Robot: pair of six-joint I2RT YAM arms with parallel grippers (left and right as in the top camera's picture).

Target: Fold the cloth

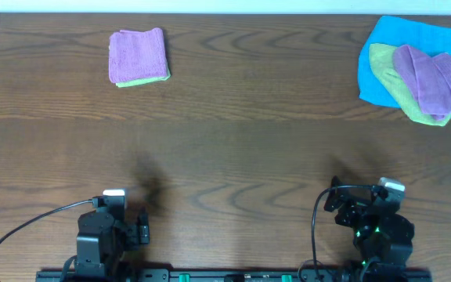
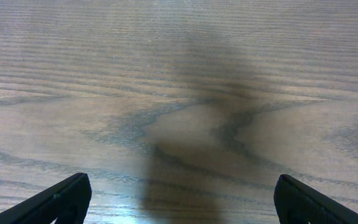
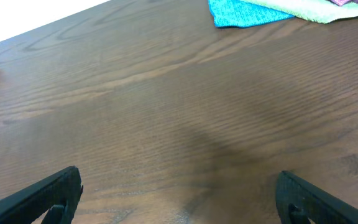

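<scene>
Overhead, the left arm (image 1: 99,235) and the right arm (image 1: 378,231) sit folded low at the bottom edge of the frame, one at lower left and one at lower right, each drawn in close over its own base. Both are well apart from every cloth on the desk (image 1: 233,133).

Left wrist view: the left claw (image 2: 182,180) is released. Its 2 dark fingers (image 2: 61,199) stand wide in the bottom corners of the frame, with only bare wood grain and a soft shadow between them. It grasps nothing.

Right wrist view: the right claw (image 3: 179,173) is likewise released, fingers spread to the bottom corners over bare wood, with nothing between them.

The cloth (image 1: 427,78), purple and loosely crumpled, lies in the upper right of the overhead frame. It rests on top of a yellow-green cloth (image 1: 390,74), which in turn lies on a larger bright blue cloth (image 1: 413,35) spread flat against the desk. The right wrist view catches a corner of the blue cloth (image 3: 247,12) at its top edge, with the yellow-green one just beyond.

In the upper left of the overhead frame a folded purple towel (image 1: 137,53) sits squarely on a folded green towel (image 1: 143,81), of which only a thin edge shows.
</scene>
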